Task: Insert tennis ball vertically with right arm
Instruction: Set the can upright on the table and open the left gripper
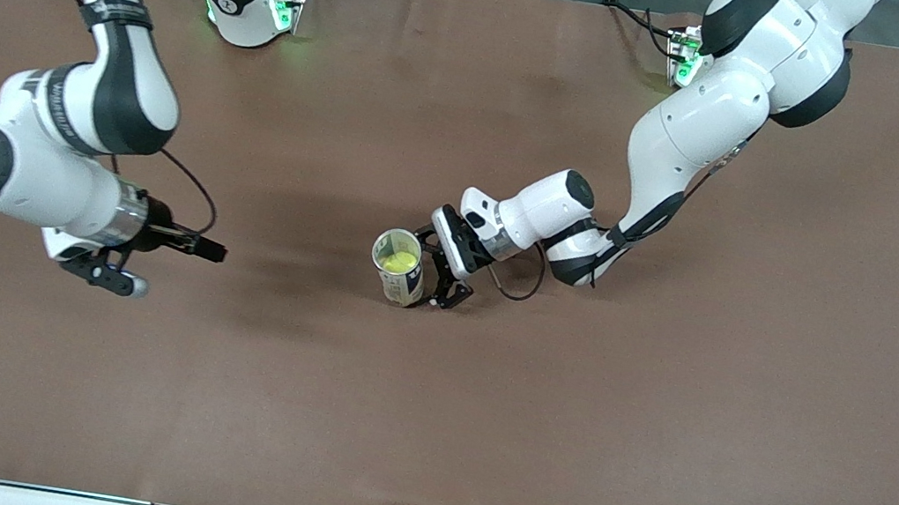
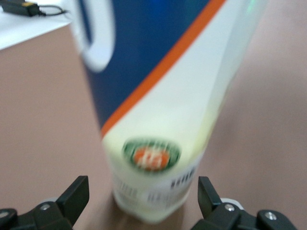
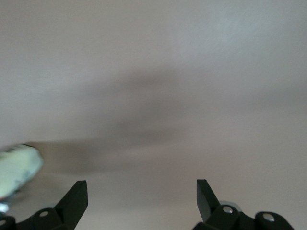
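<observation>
1. The tennis ball can (image 1: pixel 400 267) stood upright mid-frame on the brown table (image 1: pixel 658 408), a yellow tennis ball (image 1: pixel 400 260) inside it.
2. The left gripper (image 1: pixel 446 274) sat beside the can, jaws wide, fingers (image 2: pixel 76 196) flanking its base without touching.
3. The right gripper (image 1: pixel 112 273), lower left of the front view, hung over bare table, jaws wide and empty.
</observation>
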Available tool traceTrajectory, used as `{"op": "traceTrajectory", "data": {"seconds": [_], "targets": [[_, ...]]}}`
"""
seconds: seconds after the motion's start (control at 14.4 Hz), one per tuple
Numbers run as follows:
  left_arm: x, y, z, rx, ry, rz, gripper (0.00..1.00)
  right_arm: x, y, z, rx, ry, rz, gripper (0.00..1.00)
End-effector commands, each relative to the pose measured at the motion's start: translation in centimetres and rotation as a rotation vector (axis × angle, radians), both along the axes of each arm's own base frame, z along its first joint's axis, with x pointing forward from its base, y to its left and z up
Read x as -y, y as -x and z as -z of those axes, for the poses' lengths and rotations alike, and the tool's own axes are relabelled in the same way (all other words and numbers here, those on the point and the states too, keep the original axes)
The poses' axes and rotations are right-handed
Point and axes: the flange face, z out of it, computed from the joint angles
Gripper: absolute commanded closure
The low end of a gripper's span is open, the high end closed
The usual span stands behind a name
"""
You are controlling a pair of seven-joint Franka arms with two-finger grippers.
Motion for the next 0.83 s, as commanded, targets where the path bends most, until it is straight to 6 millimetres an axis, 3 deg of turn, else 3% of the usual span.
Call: {"op": "traceTrajectory", "data": {"seconds": [0.0,0.28,0.56,0.76], "targets": [[-2.5,1.3,-0.6,-0.046,-0.059,0.003,0.00,4.4,0.9,-2.3,0.010,0.058,-0.119,0.00],[-4.7,-0.8,-2.6,-0.101,-0.163,-0.051,0.00,7.7,2.6,-7.0,-0.008,0.125,-0.131,0.00],[-7.2,-4.3,-5.7,-0.181,-0.232,-0.139,0.00,7.9,4.1,-14.0,-0.046,0.138,-0.129,0.00],[-10.4,-8.2,-8.1,-0.243,-0.268,-0.209,0.00,8.3,4.8,-17.1,-0.055,0.142,-0.124,0.00]]}}
